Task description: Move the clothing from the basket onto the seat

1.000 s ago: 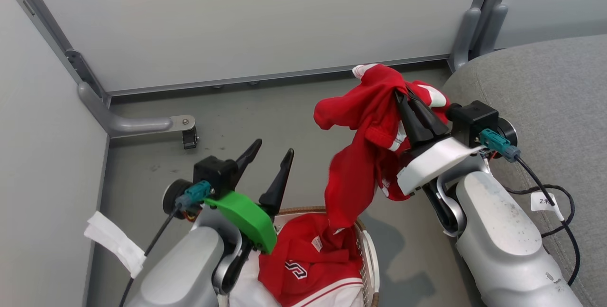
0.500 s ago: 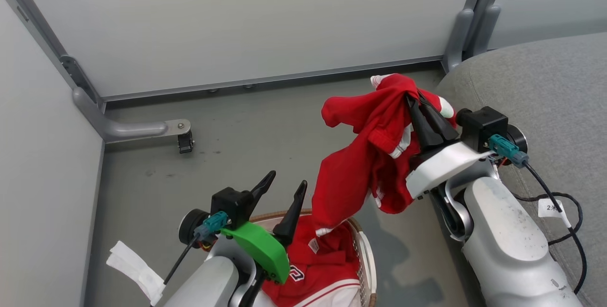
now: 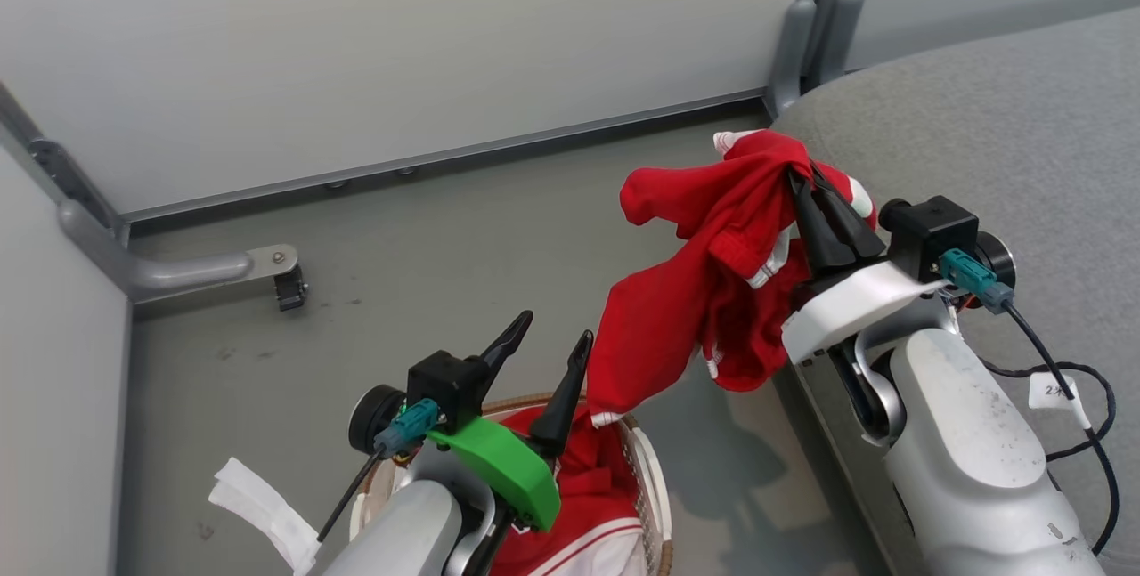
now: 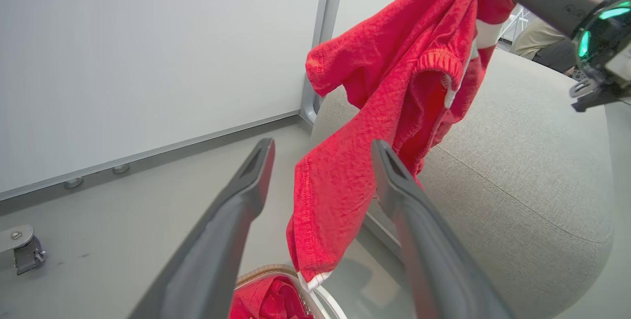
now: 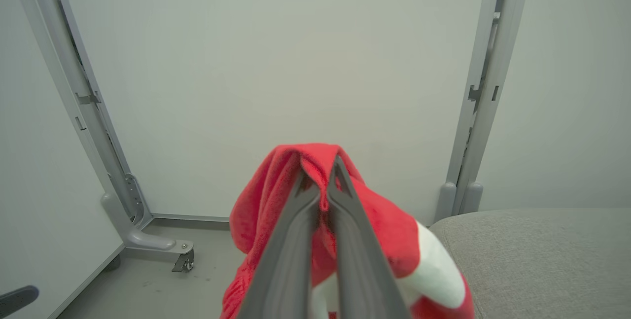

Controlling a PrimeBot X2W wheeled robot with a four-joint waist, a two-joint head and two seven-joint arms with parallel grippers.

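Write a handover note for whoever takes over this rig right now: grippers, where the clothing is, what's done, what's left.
Right gripper: shut on a red garment, held up near the edge of the seat. The garment's lower end hangs down to about the rim of the basket.
Left gripper: open, empty, above the basket.
More red clothing lies in the basket.
Done: one garment lifted out.
Left: carry it over the seat and release, then fetch the rest.
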